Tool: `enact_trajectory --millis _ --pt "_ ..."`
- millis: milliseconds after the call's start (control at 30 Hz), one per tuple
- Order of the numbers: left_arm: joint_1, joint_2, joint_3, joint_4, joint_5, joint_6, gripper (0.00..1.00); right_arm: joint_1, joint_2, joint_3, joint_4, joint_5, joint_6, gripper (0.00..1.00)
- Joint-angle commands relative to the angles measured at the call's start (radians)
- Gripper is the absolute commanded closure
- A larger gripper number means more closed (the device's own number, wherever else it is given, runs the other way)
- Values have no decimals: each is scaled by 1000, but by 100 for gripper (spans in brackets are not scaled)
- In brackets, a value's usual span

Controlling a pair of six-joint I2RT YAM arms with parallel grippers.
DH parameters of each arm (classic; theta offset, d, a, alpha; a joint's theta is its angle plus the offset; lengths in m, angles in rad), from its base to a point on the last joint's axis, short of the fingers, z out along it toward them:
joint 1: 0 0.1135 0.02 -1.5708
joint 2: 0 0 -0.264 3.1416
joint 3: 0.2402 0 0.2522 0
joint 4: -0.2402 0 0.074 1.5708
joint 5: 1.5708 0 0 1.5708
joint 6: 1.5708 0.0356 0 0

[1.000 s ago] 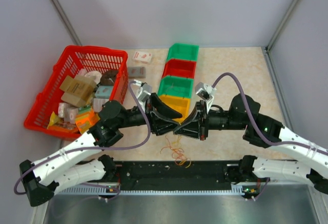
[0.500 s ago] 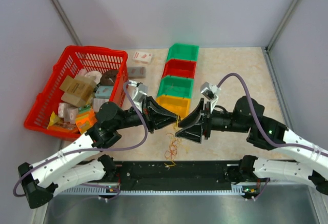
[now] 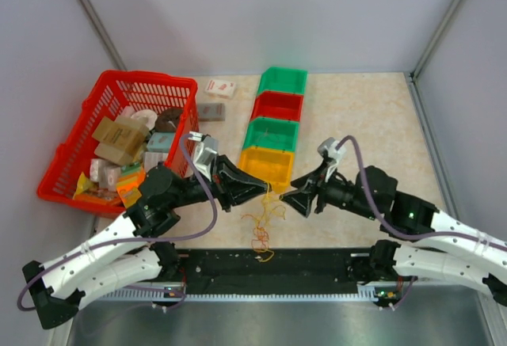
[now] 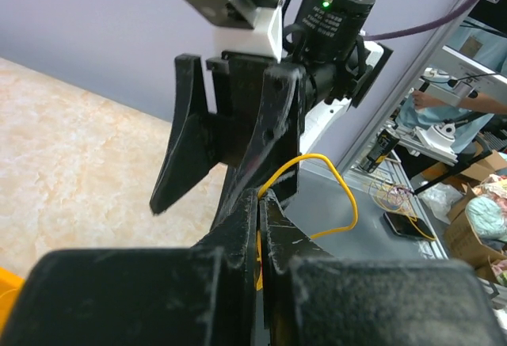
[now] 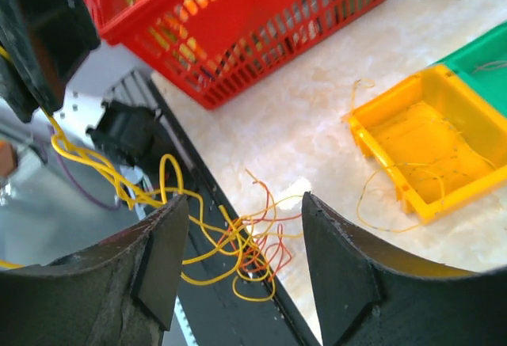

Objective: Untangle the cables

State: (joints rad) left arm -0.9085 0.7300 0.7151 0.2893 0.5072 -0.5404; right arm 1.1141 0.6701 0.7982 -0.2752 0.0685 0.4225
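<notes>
The cables (image 3: 259, 232) are a small tangle of yellow, orange and red strands, hanging low over the table's near edge. One yellow strand runs up from it to my left gripper (image 3: 264, 190), which is shut on it. In the left wrist view the yellow cable (image 4: 342, 190) loops out from between the closed jaws of the left gripper (image 4: 260, 197). My right gripper (image 3: 289, 194) faces the left one, a short gap away, open and holding nothing. Seen from the right wrist, the tangle of cables (image 5: 247, 249) lies below the spread jaws of the right gripper (image 5: 244, 198).
A row of bins stands behind the grippers: yellow (image 3: 279, 160), green (image 3: 272, 134), red (image 3: 277, 106), green (image 3: 283, 81). The yellow bin (image 5: 380, 112) holds thin strands. A red basket (image 3: 150, 81) of packages sits at left. Two small boxes (image 3: 220, 87) lie beside it. A black rail (image 3: 317, 263) lines the near edge.
My left gripper shut on the yellow strand. The right gripper opened, let go and drew back to the right. The grippers moved apart and the tangle shifted slightly left.
</notes>
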Motion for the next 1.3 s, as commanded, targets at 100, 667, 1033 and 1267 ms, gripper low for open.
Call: enact_trajectory --millis 100,667,1033,1267 --pt "-3 -17 7 -4 -16 10 100 0 20 -1 182 -228 -156 35" --pt "-3 -11 23 -32 -4 10 100 1 -84 55 18 -73 -183 39" --pt "-3 -4 27 -39 1 -1 100 0 57 98 122 -300 -197 45" --pt "-3 -4 34 -48 -10 8 100 1 109 84 160 -363 -172 68"
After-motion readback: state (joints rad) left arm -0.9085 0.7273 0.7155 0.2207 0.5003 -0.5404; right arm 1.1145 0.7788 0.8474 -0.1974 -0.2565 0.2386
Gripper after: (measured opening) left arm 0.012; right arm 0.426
